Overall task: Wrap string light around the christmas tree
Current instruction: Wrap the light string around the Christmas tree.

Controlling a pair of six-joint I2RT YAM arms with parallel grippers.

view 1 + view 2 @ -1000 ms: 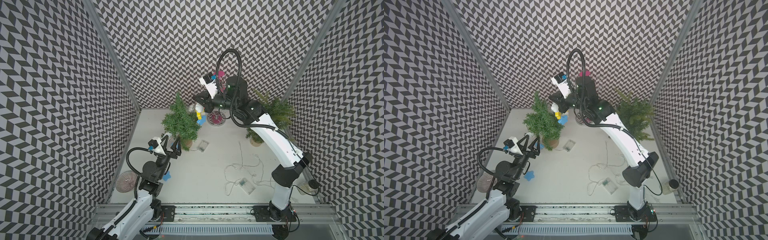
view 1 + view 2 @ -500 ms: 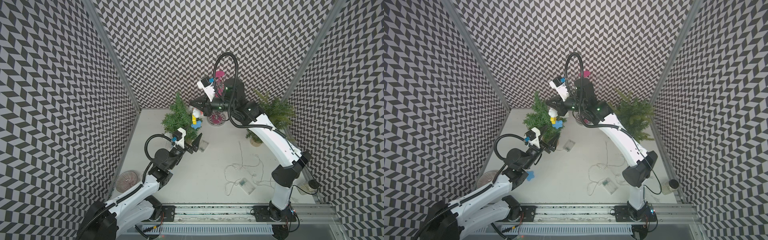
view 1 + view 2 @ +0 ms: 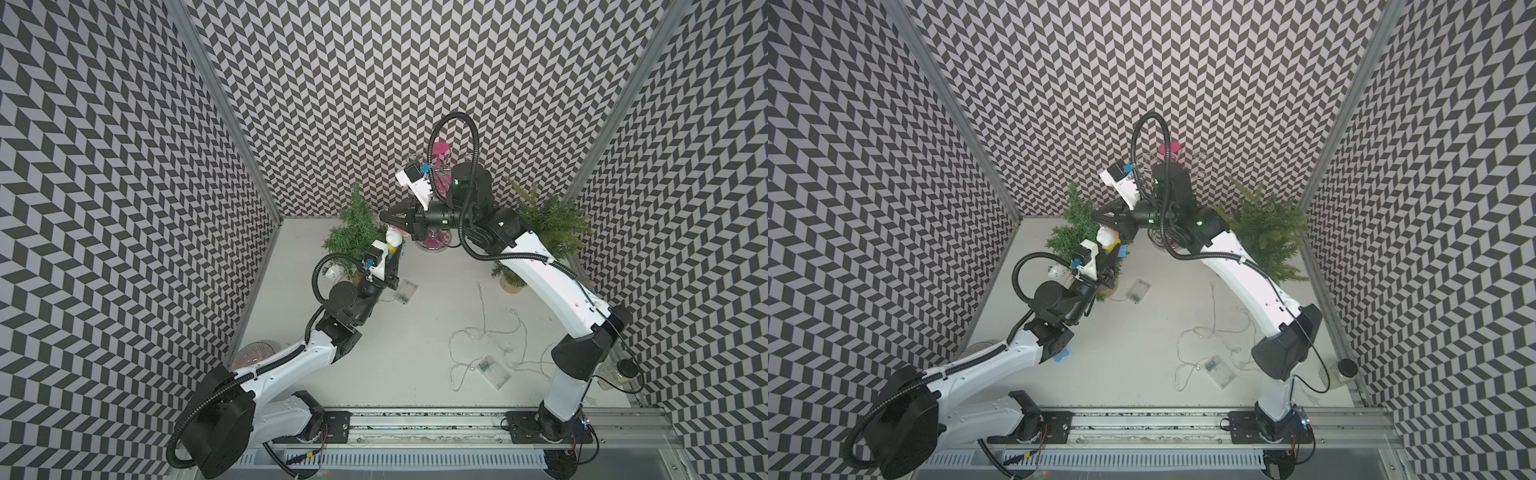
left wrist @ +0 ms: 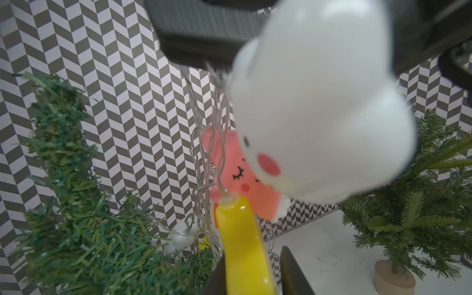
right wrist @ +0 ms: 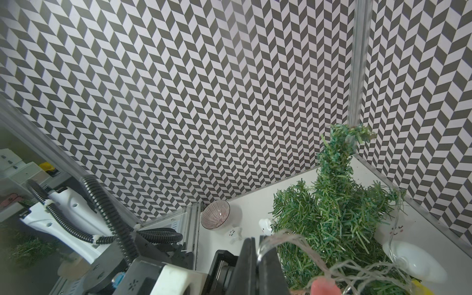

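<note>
Where clear-wire string light [image 4: 319, 102] hangs beside green tinsel christmas tree [image 3: 351, 239], two grippers hold it.
Right gripper [image 5: 256, 245] pinches it tight; left gripper [image 4: 252, 251], narrow, holds its yellow plastic lamp [image 4: 240, 235], bottom centre.

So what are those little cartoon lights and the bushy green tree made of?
The white cloud light and yellow light look like smooth, glossy, translucent plastic: they catch soft highlights. The tree looks like matte shredded plastic or paper strips, flat and frayed; which one I can't tell.
</note>
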